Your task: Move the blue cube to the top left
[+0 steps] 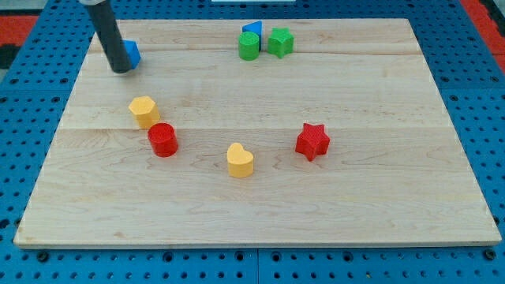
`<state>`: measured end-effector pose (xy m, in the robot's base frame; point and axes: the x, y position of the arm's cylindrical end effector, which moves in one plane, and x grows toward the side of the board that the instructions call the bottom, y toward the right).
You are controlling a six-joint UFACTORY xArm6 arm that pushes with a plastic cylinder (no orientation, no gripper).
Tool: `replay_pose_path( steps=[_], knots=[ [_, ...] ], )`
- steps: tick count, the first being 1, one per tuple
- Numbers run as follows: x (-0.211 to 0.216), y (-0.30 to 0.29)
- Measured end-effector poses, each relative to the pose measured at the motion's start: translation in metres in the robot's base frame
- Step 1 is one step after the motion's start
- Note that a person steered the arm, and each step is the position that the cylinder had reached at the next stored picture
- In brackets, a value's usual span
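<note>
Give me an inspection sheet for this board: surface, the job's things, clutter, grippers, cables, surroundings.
Surface: wooden board, light, flat.
Job's things: blue cube near the view's top left, partly hidden by the rod.
Clutter: blue block, green cylinder and green block clustered at the top; yellow block and red cylinder left of centre; yellow heart; red star.
Grippers: one, the dark rod at the top left; my tip is touching the blue cube's left side.
Cables: nothing seen.
Surroundings: blue pegboard around the board.
</note>
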<state>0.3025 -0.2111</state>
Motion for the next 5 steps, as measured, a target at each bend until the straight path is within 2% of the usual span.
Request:
replay_pose_path(
  steps=[1,2,3,4,5],
  knots=[
    [-0.01,-0.013],
    [-0.024,-0.054],
    [-0.049,-0.049],
    [-0.048,-0.017],
    [-0.027,-0.005]
  ],
)
